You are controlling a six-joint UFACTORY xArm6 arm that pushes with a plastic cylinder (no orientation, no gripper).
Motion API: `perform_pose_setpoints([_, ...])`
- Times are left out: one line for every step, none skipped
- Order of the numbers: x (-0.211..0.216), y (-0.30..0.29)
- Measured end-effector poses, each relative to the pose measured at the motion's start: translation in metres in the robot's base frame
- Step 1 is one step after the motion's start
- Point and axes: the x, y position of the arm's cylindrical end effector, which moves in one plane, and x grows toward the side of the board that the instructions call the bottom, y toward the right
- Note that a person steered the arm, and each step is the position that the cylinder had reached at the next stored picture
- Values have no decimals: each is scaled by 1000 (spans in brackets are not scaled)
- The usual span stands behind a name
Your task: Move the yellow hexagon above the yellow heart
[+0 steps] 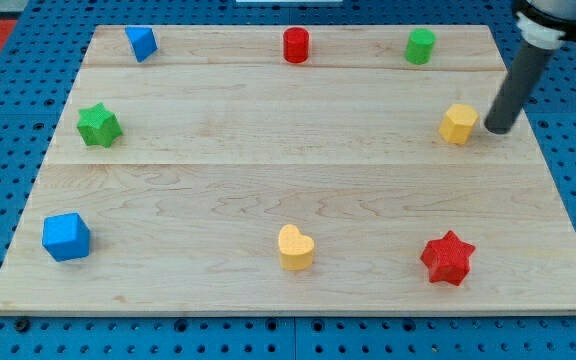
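A wooden tabletop (268, 160) holds scattered blocks. Near the bottom edge, about midway across, sits the yellow heart (295, 247). Close to the right edge, in the upper half, sits the yellow hexagon (458, 124). My tip (495, 130) rests just right of the hexagon; contact is unclear. The arm ends in a bare rod, with no fingers to open or close. Risk: an off-centre push leftward could spin the hexagon off my tip, or carry it past the heart.
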Motion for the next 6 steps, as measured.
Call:
perform_pose_setpoints([-8,-86])
perform_pose_setpoints([-8,-147])
perform_pose_setpoints([-7,-140])
perform_pose_setpoints([2,-134])
perform_pose_setpoints([13,-135])
perform_pose_setpoints([17,-138])
